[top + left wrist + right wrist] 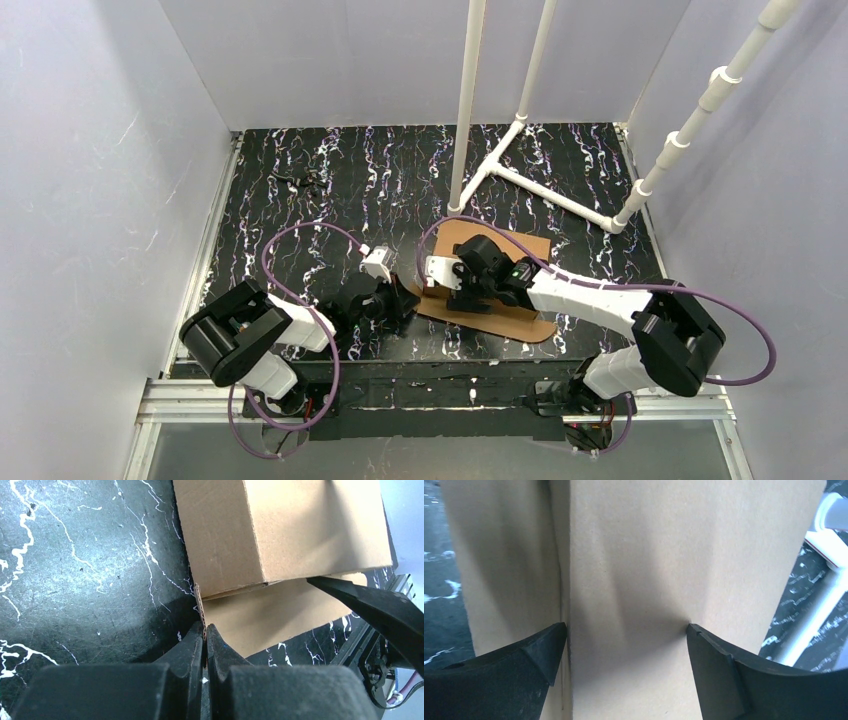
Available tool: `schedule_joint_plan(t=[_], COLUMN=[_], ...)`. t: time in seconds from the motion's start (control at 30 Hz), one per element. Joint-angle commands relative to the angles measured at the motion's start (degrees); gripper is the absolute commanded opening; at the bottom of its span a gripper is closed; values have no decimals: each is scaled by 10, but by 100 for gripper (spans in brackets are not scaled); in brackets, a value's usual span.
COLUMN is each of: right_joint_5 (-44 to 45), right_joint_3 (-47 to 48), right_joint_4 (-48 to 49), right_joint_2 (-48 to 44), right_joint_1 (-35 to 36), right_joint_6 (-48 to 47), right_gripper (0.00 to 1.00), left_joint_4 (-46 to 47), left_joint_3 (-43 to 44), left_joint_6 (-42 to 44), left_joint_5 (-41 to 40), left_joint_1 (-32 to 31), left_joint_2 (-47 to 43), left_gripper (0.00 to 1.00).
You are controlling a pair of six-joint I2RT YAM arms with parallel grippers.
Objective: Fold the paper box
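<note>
The paper box point(515, 246) lies four-o'clock of the bench's point(300, 190) centre. The left hand point(204, 630) is clamped on its nine-o'clock flap edge, probably to lift it. The right hand point(625, 632), fingers apart, sits over the panel, seemingly steadying it.

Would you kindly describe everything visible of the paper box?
The paper box is plain brown corrugated cardboard, unmarked and partly folded: one creased panel lies over a lower layer. It rests on the black marbled table. The left gripper is shut on a thin upright edge; the open right gripper is close over a panel.
</note>
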Motion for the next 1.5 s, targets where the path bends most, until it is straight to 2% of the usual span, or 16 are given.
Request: schedule_joint_plan(t=[0.0, 0.1, 0.33, 1.13, 1.47], right_joint_5=[134, 138, 85, 55, 48], right_joint_3=[-26, -31, -22, 16, 18], right_joint_4=[83, 90, 70, 44, 39], right_joint_2=[-5, -5, 8, 54, 54], right_joint_1=[-1, -1, -1, -5, -6], right_joint_6=[-12, -8, 20, 60, 64], right_gripper=[95, 93, 88, 86, 86], left_joint_4=[15, 15, 13, 8, -2], left_joint_3=[-9, -19, -3, 12, 9], left_joint_6=[14, 23, 58, 81, 69], left_joint_5=[7, 8, 52, 126, 122], left_joint_1=[-1, -1, -1, -1, -1], left_joint_2=[-9, -20, -20, -6, -20], left_gripper=[0, 0, 0, 0, 17])
